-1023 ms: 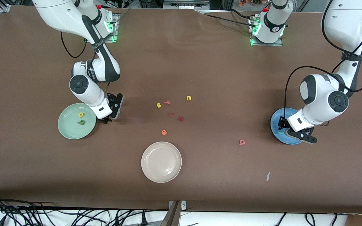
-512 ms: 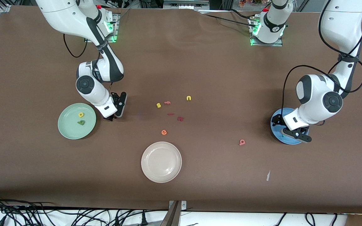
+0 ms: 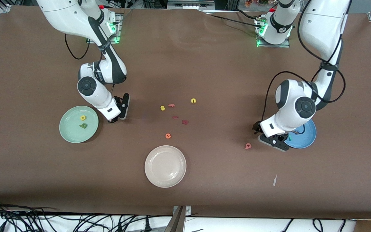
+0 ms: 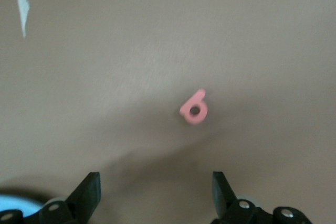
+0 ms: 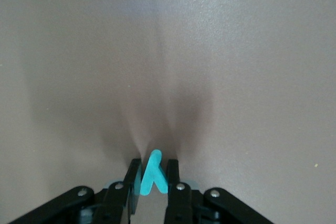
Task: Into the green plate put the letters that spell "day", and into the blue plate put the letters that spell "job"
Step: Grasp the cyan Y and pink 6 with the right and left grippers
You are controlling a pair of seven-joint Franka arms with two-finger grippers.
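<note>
The green plate holds a yellow "a" and a dark green letter. Beside it, toward the table's middle, my right gripper sits low at the table, shut on a teal "y" that stands between its fingers. The blue plate lies at the left arm's end, partly hidden by that arm. My left gripper is open and empty, just off the blue plate's rim and close to the salmon-pink letter, which lies flat on the table.
A cream-white plate sits nearer the camera at mid-table. Loose letters lie in the middle: yellow "s", pink "f", yellow "n", orange "e", and two dark red pieces. A white scrap lies nearer the camera.
The left gripper opened over the blue plate and swung off it toward the salmon-pink letter. The right gripper shifted slightly away from the green plate and closed on the teal "y".
</note>
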